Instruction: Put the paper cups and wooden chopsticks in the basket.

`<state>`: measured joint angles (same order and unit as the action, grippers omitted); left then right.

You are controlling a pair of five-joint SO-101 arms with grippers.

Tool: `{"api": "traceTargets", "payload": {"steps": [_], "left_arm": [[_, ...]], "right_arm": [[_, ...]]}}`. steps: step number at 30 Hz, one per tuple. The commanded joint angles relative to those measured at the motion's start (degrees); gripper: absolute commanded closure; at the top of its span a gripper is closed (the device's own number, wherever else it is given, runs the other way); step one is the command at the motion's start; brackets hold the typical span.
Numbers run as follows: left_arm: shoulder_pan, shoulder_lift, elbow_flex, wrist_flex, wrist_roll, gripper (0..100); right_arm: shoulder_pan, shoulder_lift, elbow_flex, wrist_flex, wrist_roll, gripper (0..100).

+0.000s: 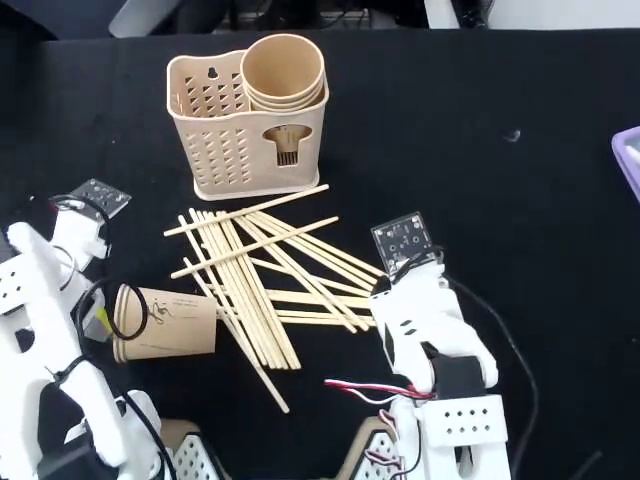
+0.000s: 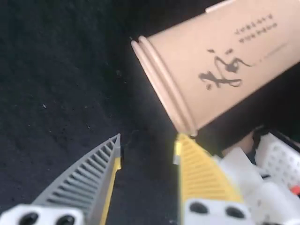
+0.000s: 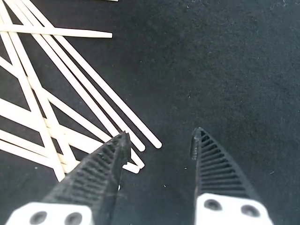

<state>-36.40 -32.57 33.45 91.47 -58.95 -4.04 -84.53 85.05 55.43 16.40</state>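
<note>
A beige basket (image 1: 245,150) stands at the back of the black table with a stack of paper cups (image 1: 284,72) in its right compartment. Two loose, nested paper cups lie on their side at the left, rims toward my left arm. My left gripper (image 2: 147,140) is open just beside those rims, one fingertip close under the cups. Several wooden chopsticks (image 1: 260,280) (image 3: 51,98) lie in a loose pile in the middle. My right gripper (image 3: 159,138) (image 1: 385,285) is open, low over the pile's right ends, one finger (image 3: 110,154) over the tips.
A purple object (image 1: 628,155) sits at the right edge of the table. Black cloth to the right of the pile and behind the basket is bare. Cables and the arm bases crowd the front edge.
</note>
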Motion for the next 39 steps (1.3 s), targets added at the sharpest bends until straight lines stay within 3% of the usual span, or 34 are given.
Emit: {"api": "traceTargets", "payload": {"steps": [1,11,24,28,35,39], "left_arm": [[3.56,-1.23,-4.97,-0.44,4.31,80],[13.32,-0.7,-2.15,-3.43,15.12,80],[14.55,-1.14,6.73,-8.35,15.74,80],[14.55,-1.14,7.34,-6.95,15.74,81],[14.55,-1.23,6.55,-1.14,15.74,97],[14.46,-1.23,2.51,3.16,15.74,97]], "right_arm": [[-0.53,-1.19,-0.48,-1.14,0.09,77.9],[-0.53,-1.19,-0.92,-1.32,0.09,77.9],[-0.62,-1.19,-0.92,-1.05,0.09,77.9],[-0.62,-1.19,-0.92,-1.05,0.09,77.9],[-0.62,-1.19,-0.84,-1.05,-0.09,77.9],[-0.62,-1.19,-0.84,-1.05,-0.18,77.9]]}}
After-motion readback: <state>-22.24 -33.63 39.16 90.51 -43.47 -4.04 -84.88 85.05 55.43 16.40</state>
